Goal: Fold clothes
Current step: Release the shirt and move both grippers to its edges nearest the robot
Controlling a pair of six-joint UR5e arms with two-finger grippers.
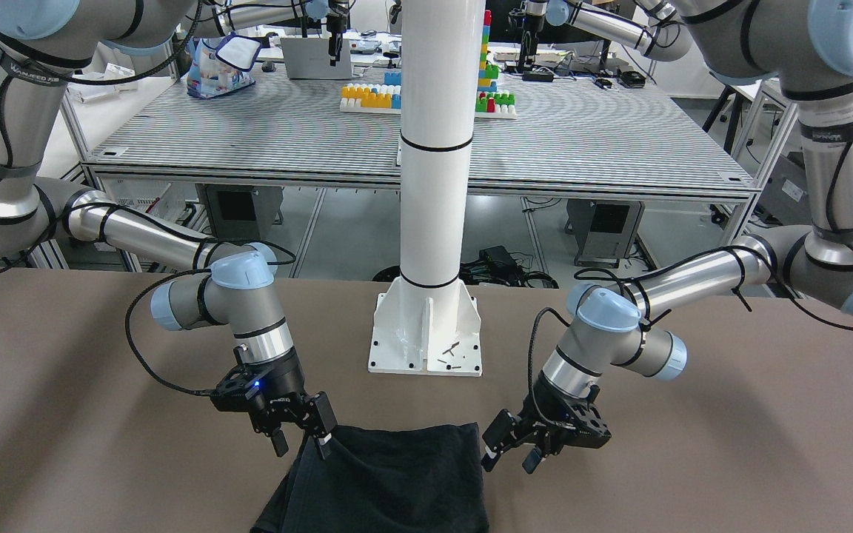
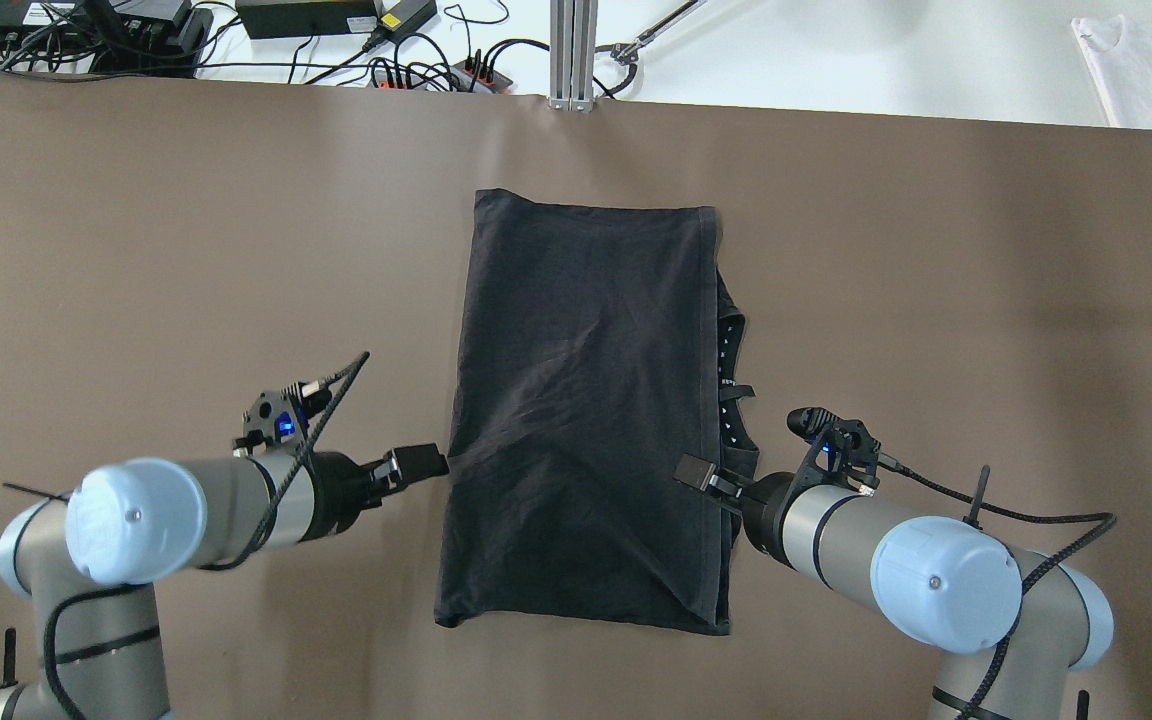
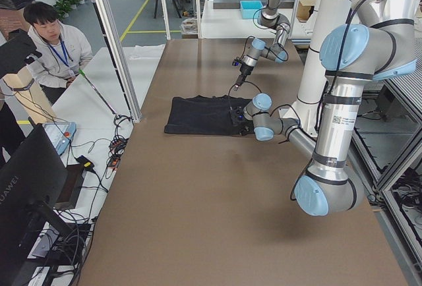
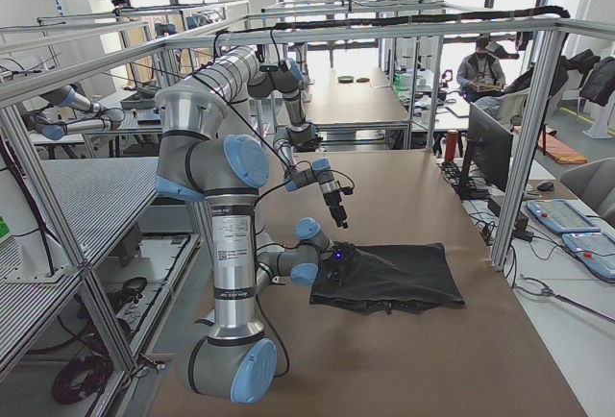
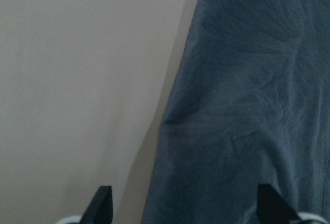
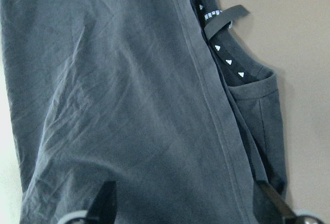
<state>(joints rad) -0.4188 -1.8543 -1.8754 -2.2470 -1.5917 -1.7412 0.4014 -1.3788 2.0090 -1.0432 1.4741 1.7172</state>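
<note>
The clothes are one black garment lying flat and folded in the middle of the brown table, also seen in the front view. A hem runs down its right side, with the neckline and a label peeking out beside it. My left gripper hovers at the garment's left edge. In the left wrist view its open fingertips straddle that edge with nothing held. My right gripper hovers open over the right hem, its fingertips spread above the fabric.
A white pole on a base plate stands at the table's robot side between the arms. Cables and power strips lie beyond the far edge. A white garment lies at the far right. A person sits beside the table.
</note>
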